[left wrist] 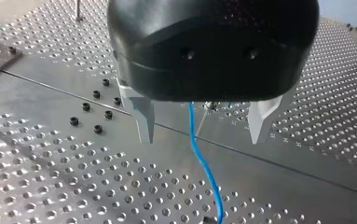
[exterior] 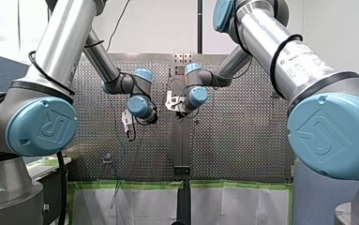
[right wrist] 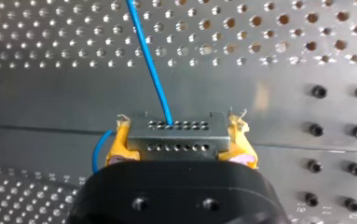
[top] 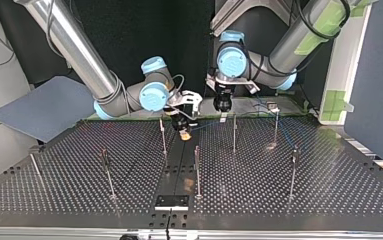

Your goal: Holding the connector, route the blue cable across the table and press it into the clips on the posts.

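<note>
In the right wrist view my right gripper [right wrist: 180, 129] is shut on a grey metal connector [right wrist: 176, 142], one yellow pad [right wrist: 119, 140] on each side of it. The blue cable [right wrist: 152, 70] leaves the connector's face and runs ahead over the perforated table. My left gripper [left wrist: 203, 133] stands open just above the table. The blue cable [left wrist: 199, 154] passes between its metal fingers [left wrist: 143, 119] and touches neither. In the top view my right gripper [top: 184, 131] hangs low near the middle seam, and my left gripper [top: 222, 107] is just to its right.
Several thin posts stand on the table, among them one [top: 163, 136] beside my right gripper, one [top: 234, 132] under my left gripper and one [top: 197, 170] nearer the camera. A blue-grey sheet [top: 44, 107] lies at the top view's left. Black screws [left wrist: 90, 109] dot the seam plate.
</note>
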Motion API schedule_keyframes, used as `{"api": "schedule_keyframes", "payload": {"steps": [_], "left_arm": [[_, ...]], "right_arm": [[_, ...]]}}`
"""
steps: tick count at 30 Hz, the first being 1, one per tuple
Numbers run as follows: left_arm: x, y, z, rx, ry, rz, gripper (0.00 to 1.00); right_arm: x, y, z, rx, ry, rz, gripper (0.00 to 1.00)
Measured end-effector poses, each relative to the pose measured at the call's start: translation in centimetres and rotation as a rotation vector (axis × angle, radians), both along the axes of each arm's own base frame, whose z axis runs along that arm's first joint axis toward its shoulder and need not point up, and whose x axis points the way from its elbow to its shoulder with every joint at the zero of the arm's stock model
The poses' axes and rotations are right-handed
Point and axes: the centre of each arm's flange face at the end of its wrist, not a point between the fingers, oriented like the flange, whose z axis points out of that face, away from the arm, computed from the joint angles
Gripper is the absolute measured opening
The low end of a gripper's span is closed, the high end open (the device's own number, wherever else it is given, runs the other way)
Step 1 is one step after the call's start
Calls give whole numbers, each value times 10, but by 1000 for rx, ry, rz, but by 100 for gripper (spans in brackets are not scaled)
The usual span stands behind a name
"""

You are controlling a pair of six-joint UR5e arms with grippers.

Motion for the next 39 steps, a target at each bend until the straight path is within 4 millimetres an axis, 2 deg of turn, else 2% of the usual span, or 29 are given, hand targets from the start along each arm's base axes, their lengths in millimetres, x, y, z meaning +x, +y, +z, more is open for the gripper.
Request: {"api": "schedule_keyframes", "payload": {"steps": [7, 14, 22, 23, 24, 25, 27, 28, 29, 30, 31, 33, 34, 35, 39], "left_arm": [[21, -13, -9, -10, -6, -21, 100], [46, -22, 3, -50, -55, -24, 100], [61, -32, -12, -29, -20, -21, 100], [62, -32, -13, -27, -18, -18, 93], [62, -32, -14, -24, -16, -13, 80], [62, -32, -14, -22, -15, -10, 80], [61, -33, -15, -11, -12, -1, 54], [60, -33, -15, -6, -11, 3, 54], [59, -33, -15, -2, -11, 7, 37], [58, -34, -15, 3, -10, 9, 28], [58, -35, -15, 5, -9, 10, 28], [56, -37, -15, 8, -9, 9, 5], [56, -38, -15, 9, -9, 8, 5], [55, -38, -15, 10, -9, 8, 0], [53, -41, -15, 12, -9, 10, 0]], "right_arm": [[-3, 0, 0, 2, 2, -2, 0], [-4, 0, 0, 2, 1, -2, 0], [-4, -1, 1, 2, -1, 0, 0], [-4, -1, 1, 2, -1, 0, 0], [-4, -1, 1, 2, -1, 0, 0], [-4, -1, 1, 2, -1, 0, 0], [-4, -1, 1, 2, -1, 0, 0], [-4, -1, 1, 2, -1, 0, 0], [-3, -1, 1, 2, -2, 0, 0], [-3, -1, 1, 2, -2, 0, 0], [-3, -1, 1, 2, -2, 0, 0], [-3, -1, 1, 1, -2, 0, 0], [-3, -1, 1, 1, -2, 0, 0], [-3, -1, 1, 1, -2, 0, 0], [-3, -1, 1, 1, -1, 0, 0]]}}
